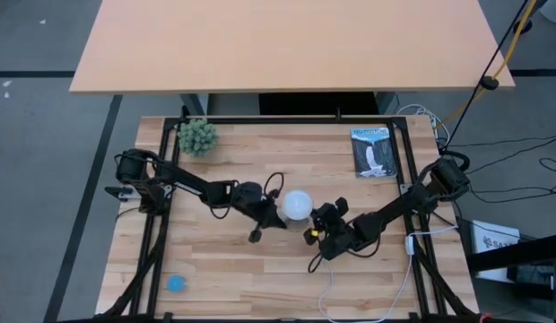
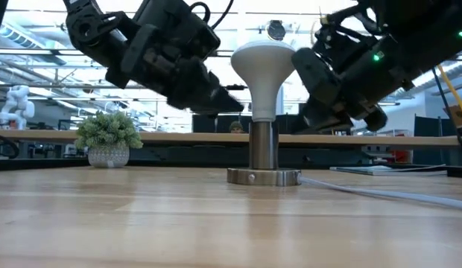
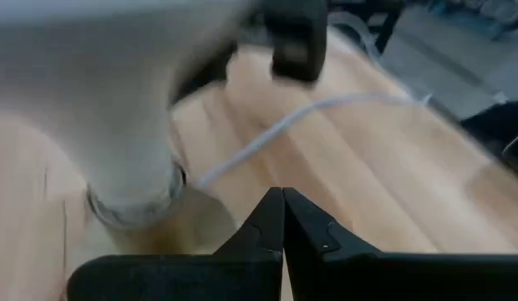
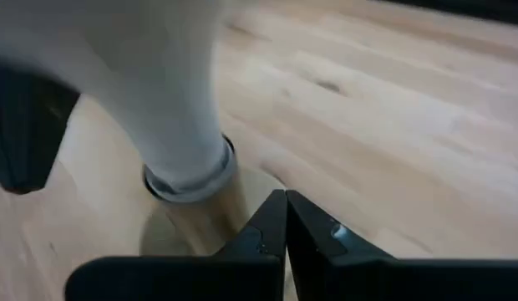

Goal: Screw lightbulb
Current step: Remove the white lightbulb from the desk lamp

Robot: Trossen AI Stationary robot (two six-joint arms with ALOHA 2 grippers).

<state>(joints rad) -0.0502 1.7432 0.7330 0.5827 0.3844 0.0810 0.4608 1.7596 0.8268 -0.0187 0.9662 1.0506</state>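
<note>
The white lightbulb (image 1: 298, 205) stands upright, dome up, with its narrow base in the round metal socket (image 2: 264, 160) at the table's middle. It also shows in the low view (image 2: 264, 63). My left gripper (image 1: 276, 218) is shut and empty just left of the bulb, slanting down toward its neck (image 2: 238, 104). My right gripper (image 1: 316, 229) is shut and empty just right of the bulb, on the near side. In both wrist views the shut fingers (image 3: 282, 230) (image 4: 284, 230) stand apart from the bulb (image 3: 117, 109) (image 4: 134, 92).
A small potted plant (image 1: 197, 136) stands at the far left and a dark booklet (image 1: 375, 152) lies at the far right. A blue disc (image 1: 176, 283) lies at the near left. The socket's white cord (image 1: 336, 287) runs toward the near edge.
</note>
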